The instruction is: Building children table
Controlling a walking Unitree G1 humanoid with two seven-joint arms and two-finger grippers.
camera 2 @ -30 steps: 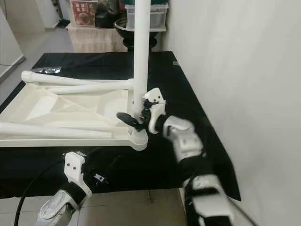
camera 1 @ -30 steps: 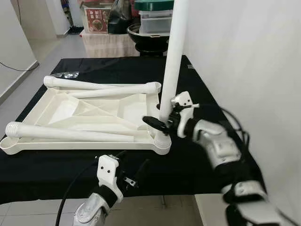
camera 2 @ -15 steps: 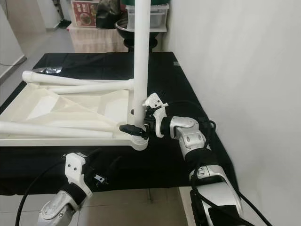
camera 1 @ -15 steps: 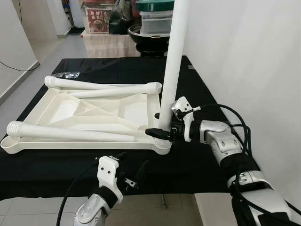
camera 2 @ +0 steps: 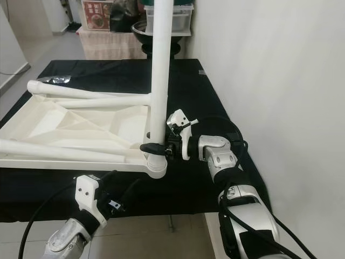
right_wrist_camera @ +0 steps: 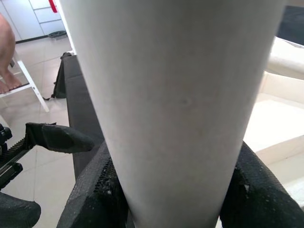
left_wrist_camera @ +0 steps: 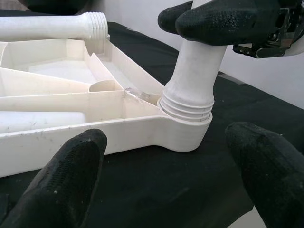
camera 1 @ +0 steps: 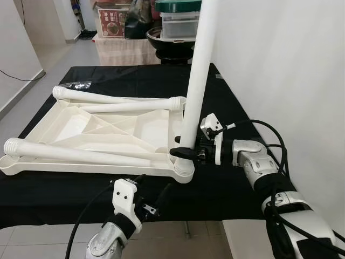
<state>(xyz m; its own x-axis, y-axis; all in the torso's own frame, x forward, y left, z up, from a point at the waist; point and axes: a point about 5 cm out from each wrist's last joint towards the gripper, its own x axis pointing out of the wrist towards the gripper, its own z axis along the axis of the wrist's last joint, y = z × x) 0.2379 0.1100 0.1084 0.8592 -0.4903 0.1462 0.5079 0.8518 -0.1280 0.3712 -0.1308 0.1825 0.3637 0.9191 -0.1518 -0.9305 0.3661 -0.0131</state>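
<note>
A white plastic tabletop (camera 1: 102, 132) lies upside down on a black-covered table (camera 1: 226, 183). One white leg (camera 1: 196, 81) stands upright in its near right corner socket (left_wrist_camera: 186, 130). My right gripper (camera 1: 183, 152) is shut on the base of this leg, just above the socket. Three more legs lie loose across the tabletop: two along the far side (camera 1: 118, 100), one along the near side (camera 1: 75, 152). My left gripper (camera 1: 153, 197) is open below the table's front edge, pointing at the socket corner, holding nothing.
A white wall (camera 1: 280, 65) runs close along the table's right edge. Boxes, a dark bowl and plastic bins (camera 1: 172, 27) stand behind the table. A small plastic bag (camera 1: 75, 85) lies at the far left of the cloth. Grey floor opens to the left.
My right gripper has slid down the upright leg to its base and levelled out. The tabletop's near right corner has shifted slightly. The left gripper has stayed where it was.
</note>
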